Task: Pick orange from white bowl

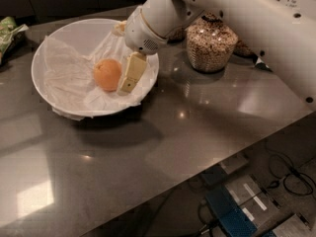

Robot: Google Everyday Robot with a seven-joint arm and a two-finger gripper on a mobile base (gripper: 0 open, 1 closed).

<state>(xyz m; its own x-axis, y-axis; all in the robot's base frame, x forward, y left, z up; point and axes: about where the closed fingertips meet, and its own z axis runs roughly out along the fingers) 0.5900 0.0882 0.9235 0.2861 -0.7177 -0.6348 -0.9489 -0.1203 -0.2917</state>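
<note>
In the camera view, the white bowl (81, 29) sits in the upper left of the frame on a dark grey table (148, 152), lined with crinkled white paper (66, 78). The orange (107, 74) lies on the paper, a little right of the bowl's middle. The white arm (237, 19) comes in from the upper right and bends down over the bowl's right side. The gripper (131, 75) reaches into the bowl, its cream-coloured tip just beside the orange on the right. I cannot tell whether it touches the fruit, but it is spread wide. The orange rests in the bowl, not lifted. A glass jar of grain (211, 43) stands on the table right of the bowl, partly behind the arm. A green packet (9, 31) lies at the left edge. Below the table edge at the lower right are blue boxes (232, 214) and cables (289, 174).
</note>
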